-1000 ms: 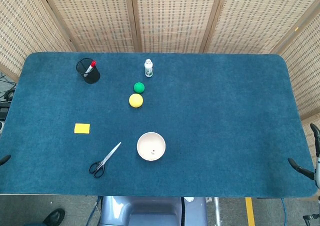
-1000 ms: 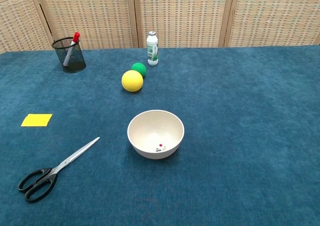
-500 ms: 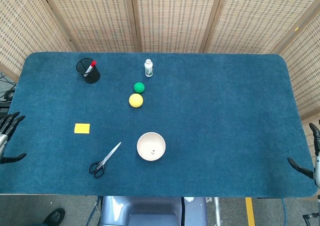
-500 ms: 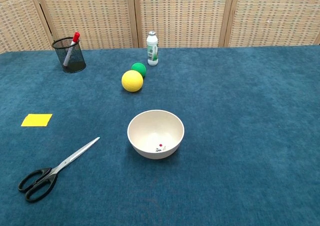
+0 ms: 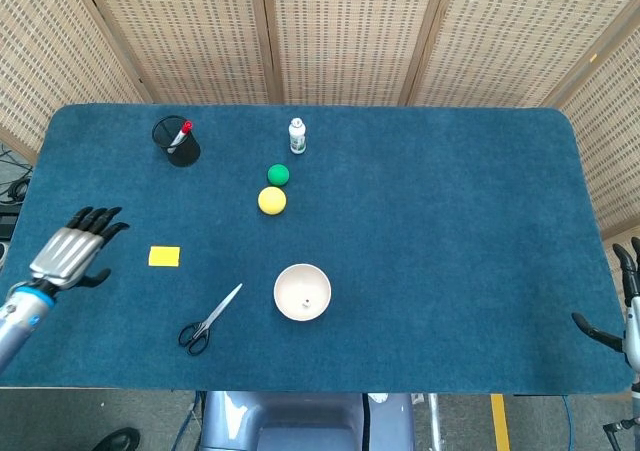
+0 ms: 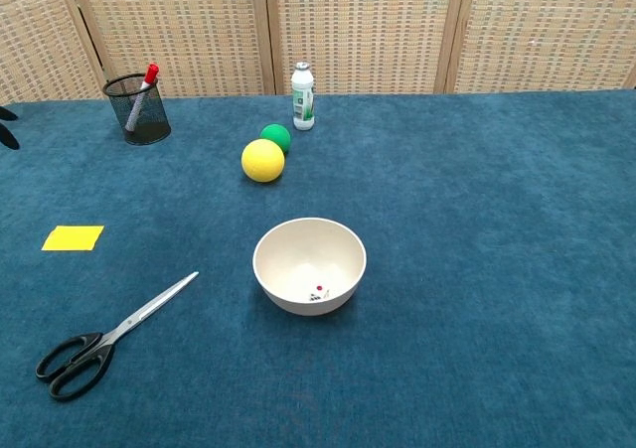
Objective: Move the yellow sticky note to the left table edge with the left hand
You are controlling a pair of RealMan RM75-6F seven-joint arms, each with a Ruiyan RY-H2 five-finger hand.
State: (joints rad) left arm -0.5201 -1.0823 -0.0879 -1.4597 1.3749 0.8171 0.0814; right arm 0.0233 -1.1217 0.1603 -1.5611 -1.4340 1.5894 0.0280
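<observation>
The yellow sticky note (image 5: 164, 256) lies flat on the blue table cloth, left of centre; the chest view shows the sticky note (image 6: 73, 237) near its left edge. My left hand (image 5: 72, 251) hovers over the table just left of the note, fingers spread, holding nothing. Only dark fingertips (image 6: 6, 128) of it show in the chest view. My right hand (image 5: 622, 311) is at the table's right edge, partly cut off, fingers apart and empty.
Scissors (image 5: 208, 320) lie below the note, a white bowl (image 5: 302, 291) to their right. A yellow ball (image 5: 271, 200), a green ball (image 5: 278, 174), a small bottle (image 5: 297, 136) and a mesh pen cup (image 5: 176, 141) stand further back.
My left hand has come in from the left table edge, sinking and moving right toward the sticky note. The right hand has barely shifted.
</observation>
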